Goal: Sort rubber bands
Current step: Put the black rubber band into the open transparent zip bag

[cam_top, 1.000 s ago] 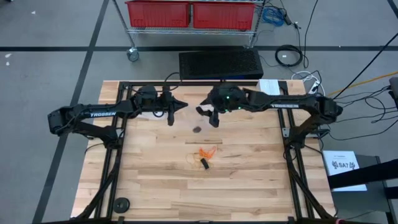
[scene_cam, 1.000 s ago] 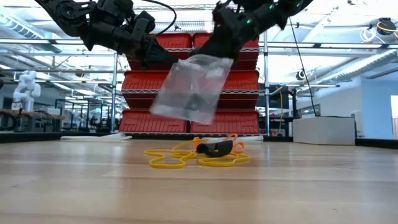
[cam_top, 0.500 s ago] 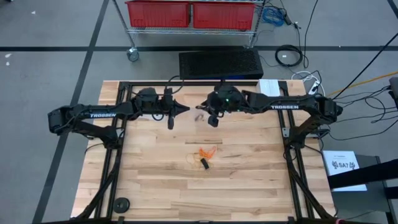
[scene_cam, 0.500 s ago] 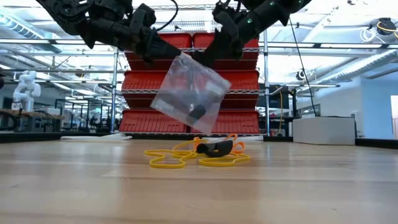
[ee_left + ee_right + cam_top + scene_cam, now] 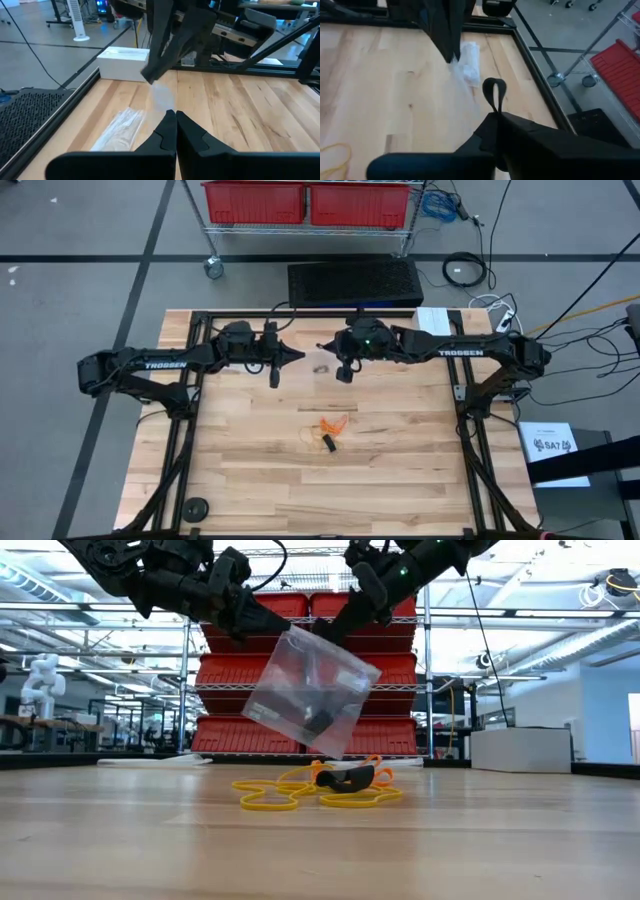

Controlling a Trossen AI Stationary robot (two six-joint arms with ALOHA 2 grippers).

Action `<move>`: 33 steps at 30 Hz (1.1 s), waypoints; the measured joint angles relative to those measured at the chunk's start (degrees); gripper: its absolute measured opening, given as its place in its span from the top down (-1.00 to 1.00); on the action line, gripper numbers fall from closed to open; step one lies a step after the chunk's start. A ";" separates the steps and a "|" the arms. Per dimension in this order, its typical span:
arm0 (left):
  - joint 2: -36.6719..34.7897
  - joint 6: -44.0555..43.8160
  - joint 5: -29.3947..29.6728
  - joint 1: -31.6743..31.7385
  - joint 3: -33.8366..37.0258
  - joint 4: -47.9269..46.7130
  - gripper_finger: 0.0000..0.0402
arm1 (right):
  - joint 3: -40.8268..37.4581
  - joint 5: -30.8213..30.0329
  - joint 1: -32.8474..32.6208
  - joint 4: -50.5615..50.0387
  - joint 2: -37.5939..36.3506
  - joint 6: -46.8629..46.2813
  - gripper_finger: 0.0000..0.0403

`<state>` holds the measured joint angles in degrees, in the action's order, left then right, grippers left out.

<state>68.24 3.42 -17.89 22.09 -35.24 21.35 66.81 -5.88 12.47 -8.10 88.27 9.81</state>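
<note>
We read the white word TROSSEN along both dark arms from above, and a white sheet [image 5: 553, 446] lying off the table's right edge carries dark print we cannot make out with certainty. The left gripper [image 5: 290, 356] and the right gripper [image 5: 326, 352] meet over the far middle of the pale wooden table [image 5: 250, 470]. From above the clear plastic bag [image 5: 310, 690] between them is barely visible, but the low view shows it plainly, hanging tilted in the air with a dark object inside, the left gripper [image 5: 272, 628] clamped on one top corner and the right gripper [image 5: 330, 632] holding a thin black loop. The left wrist view shows that arm's fingers [image 5: 165, 131] pressed together on the film, and the right wrist view shows its own fingers [image 5: 487, 131] likewise closed, with the thin black loop [image 5: 494, 95] standing up between them. The rubber bands [image 5: 330, 430], a small heap of orange, tan and black elastic loops, lie on the table's middle, well nearer than the grippers; in the low view the heap [image 5: 320, 788] sits below the bag. A second crumpled clear bag [image 5: 120, 127] lies flat near the far edge.
</note>
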 joint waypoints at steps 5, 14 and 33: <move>-0.01 0.02 0.02 0.07 0.00 0.01 1.00 | 0.00 0.54 -0.40 -1.29 0.02 1.18 0.99; -0.01 0.04 0.06 0.07 0.00 0.01 1.00 | -0.02 -0.31 -3.27 -2.43 0.02 -0.62 1.00; -0.01 0.02 0.68 0.07 0.00 -1.07 1.00 | -0.11 -1.66 -3.84 -3.47 -0.37 -3.18 1.00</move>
<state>68.23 3.44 -17.21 22.15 -35.24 20.27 66.70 -7.55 8.62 -11.56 87.90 6.63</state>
